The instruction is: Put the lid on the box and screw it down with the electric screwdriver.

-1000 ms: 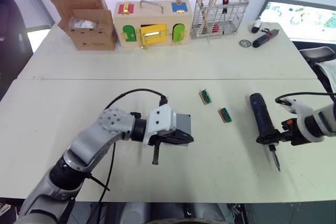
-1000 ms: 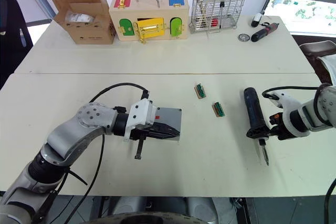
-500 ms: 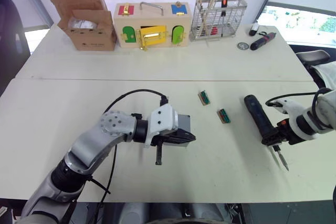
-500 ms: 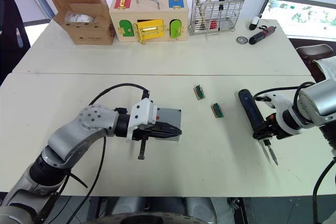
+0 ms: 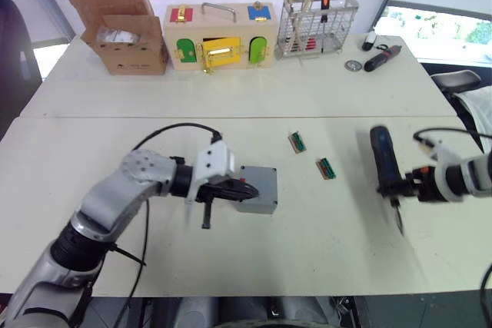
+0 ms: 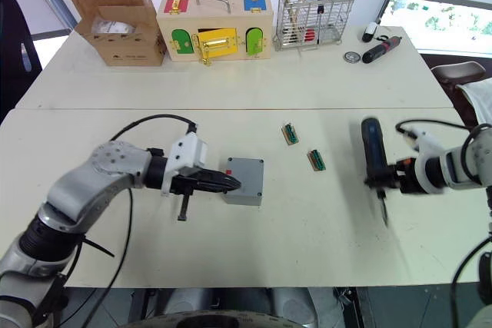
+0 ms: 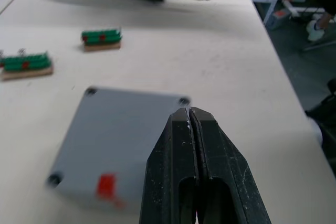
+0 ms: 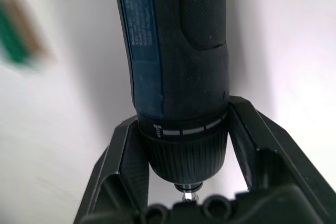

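Comparing with a second ago, we see the left pincer [image 6: 228, 184] drawn back off the box [image 6: 244, 180], fingers pressed together, empty. Lid [image 7: 123, 137] sits on it, grey, red mark. Right pincer [image 5: 390, 187] clamps the electric screwdriver [image 5: 383, 160], lifted right of box; tip blurred.

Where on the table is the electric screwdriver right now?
In the head views the electric screwdriver is on the robot's right side of the near table, gripped near its bit end by the right gripper, just right of two small green connectors.
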